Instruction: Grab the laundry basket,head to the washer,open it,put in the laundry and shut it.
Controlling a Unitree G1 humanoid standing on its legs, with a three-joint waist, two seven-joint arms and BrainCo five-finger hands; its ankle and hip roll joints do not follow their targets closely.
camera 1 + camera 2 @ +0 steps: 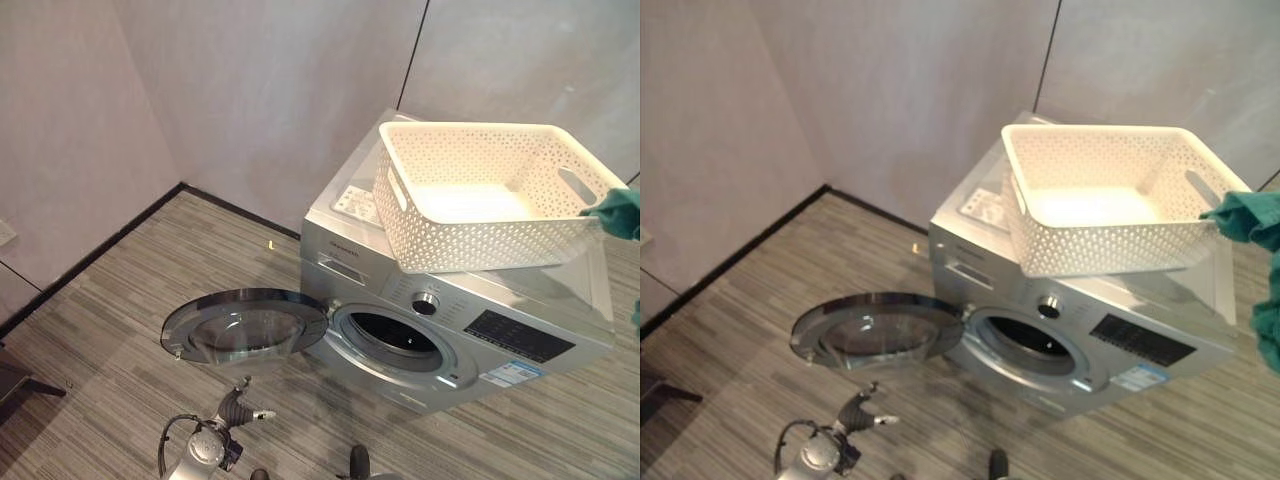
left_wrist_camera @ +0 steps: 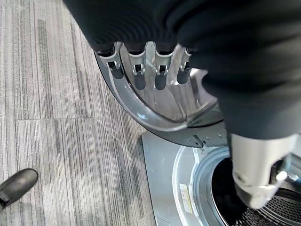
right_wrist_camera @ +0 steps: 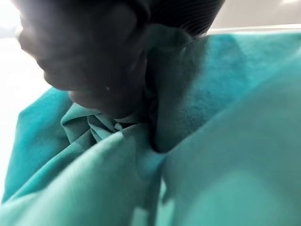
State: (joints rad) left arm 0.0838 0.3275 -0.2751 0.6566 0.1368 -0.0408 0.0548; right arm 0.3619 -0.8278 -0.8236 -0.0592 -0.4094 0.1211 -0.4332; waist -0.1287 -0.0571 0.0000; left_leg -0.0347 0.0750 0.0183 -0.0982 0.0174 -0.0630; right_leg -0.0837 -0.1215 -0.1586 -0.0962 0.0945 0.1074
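A silver washer (image 1: 470, 350) stands by the wall with its round door (image 1: 245, 325) swung wide open to the left, so the dark drum opening (image 1: 400, 335) shows. A white perforated laundry basket (image 1: 480, 235) sits on top of the washer and looks empty. My left hand (image 1: 238, 405) hangs low in front of the door, and its fingers (image 2: 136, 75) are straight with nothing in them. A teal cloth (image 1: 1250, 220) hangs at the right edge, just past the basket's right end. It bunches up against my right hand (image 3: 94, 61), which grips it.
Grey walls with a black baseboard (image 1: 90, 260) run behind and to the left of the washer. A small yellow scrap (image 1: 270, 243) lies on the striped floor near the back wall. A dark object (image 1: 15, 380) juts in at the left edge.
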